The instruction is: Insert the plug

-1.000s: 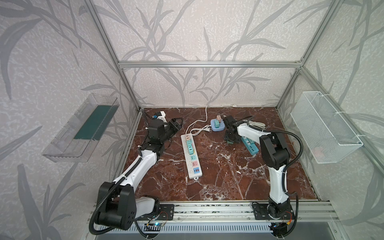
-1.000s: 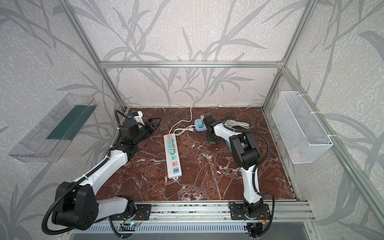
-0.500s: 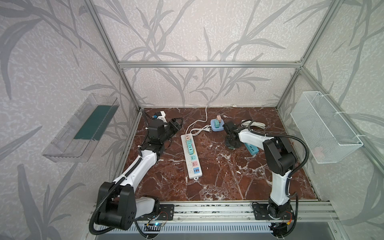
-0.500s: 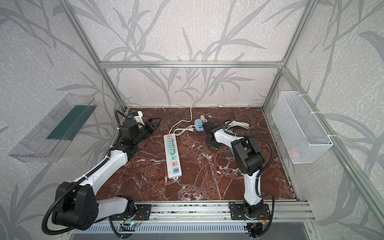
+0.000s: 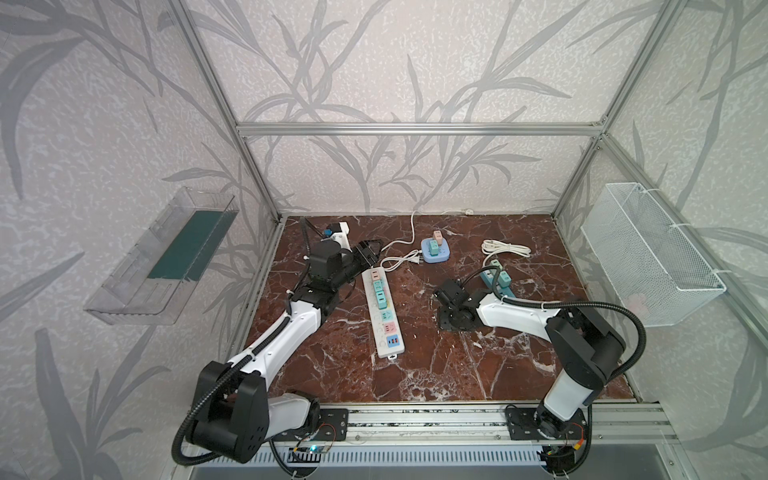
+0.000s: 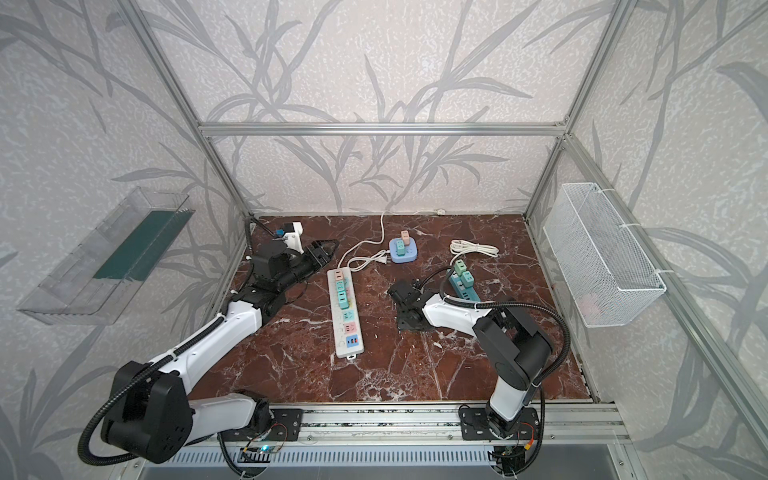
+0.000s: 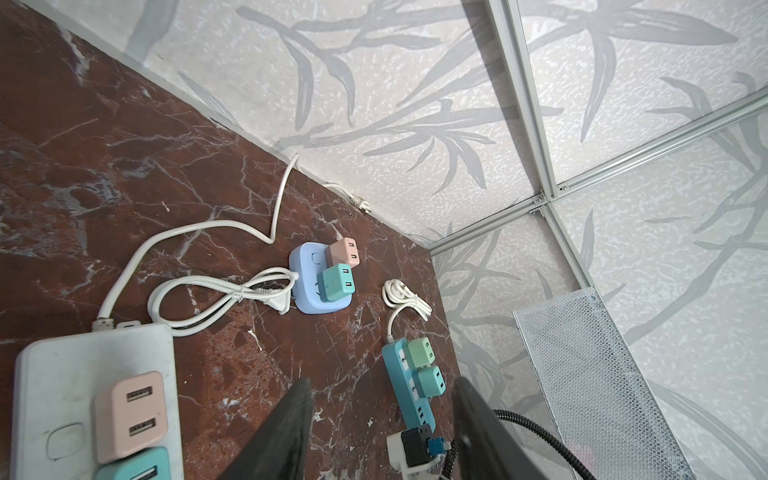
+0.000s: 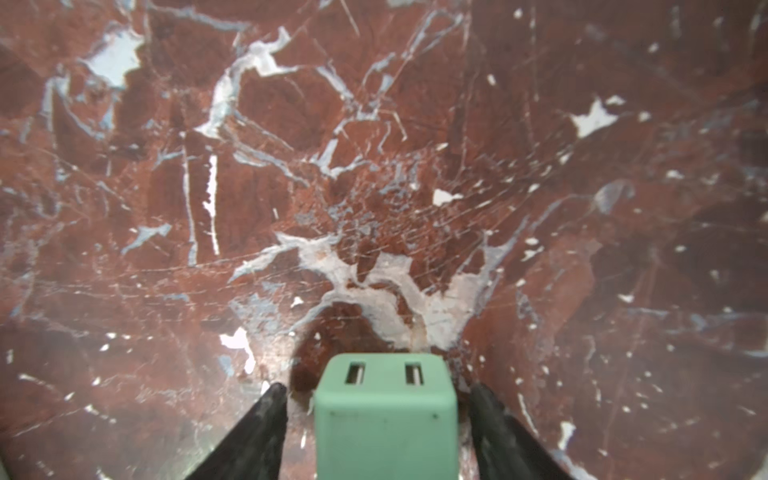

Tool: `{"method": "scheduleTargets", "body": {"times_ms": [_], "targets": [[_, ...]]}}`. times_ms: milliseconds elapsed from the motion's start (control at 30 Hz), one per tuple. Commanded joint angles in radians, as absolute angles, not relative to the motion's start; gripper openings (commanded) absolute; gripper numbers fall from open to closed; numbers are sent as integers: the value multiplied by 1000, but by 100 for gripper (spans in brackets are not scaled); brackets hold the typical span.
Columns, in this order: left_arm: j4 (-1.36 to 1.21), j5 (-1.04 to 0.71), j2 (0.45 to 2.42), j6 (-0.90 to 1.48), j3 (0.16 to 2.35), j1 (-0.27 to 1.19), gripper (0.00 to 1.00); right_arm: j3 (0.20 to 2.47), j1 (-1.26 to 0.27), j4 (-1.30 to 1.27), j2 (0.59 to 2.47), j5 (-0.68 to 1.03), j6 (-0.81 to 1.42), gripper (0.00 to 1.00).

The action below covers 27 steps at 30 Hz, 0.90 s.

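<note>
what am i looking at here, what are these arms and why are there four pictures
Two robot arms work at a marble table. Two pictures look down on the whole scene; the two others come from a camera on each wrist. On the table lie a white power strip, a blue socket block and a teal strip, each with plugs in it. The left gripper is open and empty. The right gripper points down, open, a green plug between its jaws with gaps either side.
</note>
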<state>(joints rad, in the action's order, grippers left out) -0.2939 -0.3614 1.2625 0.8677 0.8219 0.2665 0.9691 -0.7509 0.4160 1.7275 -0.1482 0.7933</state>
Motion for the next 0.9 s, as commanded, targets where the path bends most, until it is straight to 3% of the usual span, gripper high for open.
{"method": "scheduleTargets", "body": {"times_ms": [0, 333, 667, 767, 833, 867], "targets": [[-276, -357, 1240, 831, 863, 265, 55, 965, -780, 450, 1733, -45, 814, 70], [-229, -287, 1198, 769, 862, 267, 58, 931, -805, 307, 1649, 158, 915, 70], [-30, -287, 1264, 688, 988, 304, 54, 925, -741, 455, 1462, 6, 670, 74], [40, -189, 1269, 691, 995, 347, 56, 940, -729, 550, 1392, -174, 559, 81], [49, -183, 1288, 698, 999, 357, 56, 915, -716, 546, 1337, -287, 513, 98], [41, -193, 1300, 700, 997, 360, 56, 891, -699, 508, 1305, -319, 483, 99]]}}
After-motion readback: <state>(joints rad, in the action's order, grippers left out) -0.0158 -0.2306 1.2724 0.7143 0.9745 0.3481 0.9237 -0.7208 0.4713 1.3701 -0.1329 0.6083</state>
